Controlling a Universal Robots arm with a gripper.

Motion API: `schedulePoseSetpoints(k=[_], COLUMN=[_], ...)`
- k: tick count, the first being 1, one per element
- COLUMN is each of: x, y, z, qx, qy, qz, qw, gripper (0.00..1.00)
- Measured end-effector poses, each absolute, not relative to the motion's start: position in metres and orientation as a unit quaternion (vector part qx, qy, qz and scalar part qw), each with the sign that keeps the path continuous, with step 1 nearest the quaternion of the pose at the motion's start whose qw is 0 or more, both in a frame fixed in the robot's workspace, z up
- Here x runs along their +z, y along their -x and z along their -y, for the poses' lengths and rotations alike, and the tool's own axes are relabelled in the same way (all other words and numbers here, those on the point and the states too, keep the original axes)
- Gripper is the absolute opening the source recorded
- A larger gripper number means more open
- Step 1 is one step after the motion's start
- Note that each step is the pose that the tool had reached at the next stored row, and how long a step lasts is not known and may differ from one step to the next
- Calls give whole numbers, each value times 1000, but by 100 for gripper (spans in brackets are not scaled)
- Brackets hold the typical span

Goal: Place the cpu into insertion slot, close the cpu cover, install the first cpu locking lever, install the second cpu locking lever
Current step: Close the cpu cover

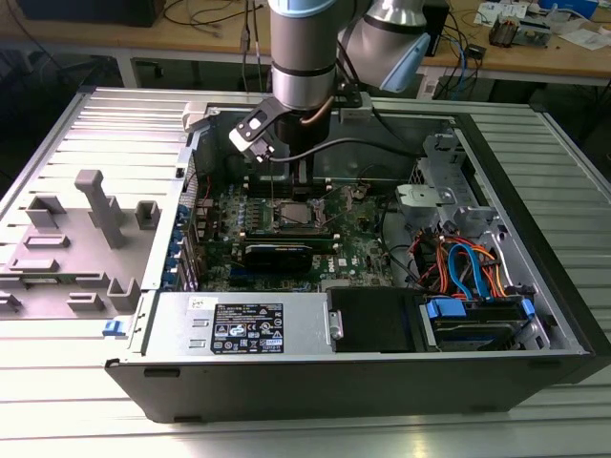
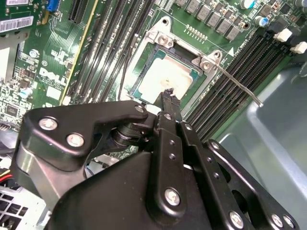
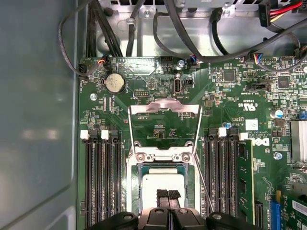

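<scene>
Cpu [image 3: 163, 184] lies flat in the insertion slot [image 3: 139, 191], its dull silver top square inside the black rim, so from where I stand the placing looks done. The claw [image 3: 168, 194] hangs right over the chip with its two fingers pressed together and nothing between them. Whether the tips touch the metal top I cannot tell. The cpu cover [image 3: 165, 108] is thrown open, folded back off its hinge so that green board shows through its window. One of the wire levers [image 2: 237, 83] juts out free beside the socket.

My guess is that the cover is the step in hand. Doing it well means pushing on the frame's far bar rather than on the chip. It also means swinging the plate about its hinge without scraping the silver top, and keeping the levers out from under it.

At the exterior view's left, a grey plastic fixture [image 1: 91, 215] sits on the slatted table [image 1: 48, 420], well apart from the work. Next comes the open black case [image 1: 334, 386], with the power supply [image 1: 248, 326] along its near edge. On the board, a long black card [image 1: 277, 253] lies near the slot. Memory slots [image 3: 100, 182] flank the slot closely, so there is little room for a sideways slip. On the exterior view's right, a tangle of orange and blue cables [image 1: 463, 267] lies clear of the socket. The loose lever and the case walls look like the likeliest snags.
</scene>
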State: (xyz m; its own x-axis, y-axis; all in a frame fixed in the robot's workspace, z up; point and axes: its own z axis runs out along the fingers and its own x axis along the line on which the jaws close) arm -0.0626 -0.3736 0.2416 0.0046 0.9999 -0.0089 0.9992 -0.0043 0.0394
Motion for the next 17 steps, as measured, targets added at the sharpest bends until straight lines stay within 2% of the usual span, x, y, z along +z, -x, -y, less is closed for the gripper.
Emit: schedulePoseSetpoints(k=[17], x=[247], y=[60], z=[374], qx=[9], qy=[-708], qz=[-706], qw=[15], gripper=[11])
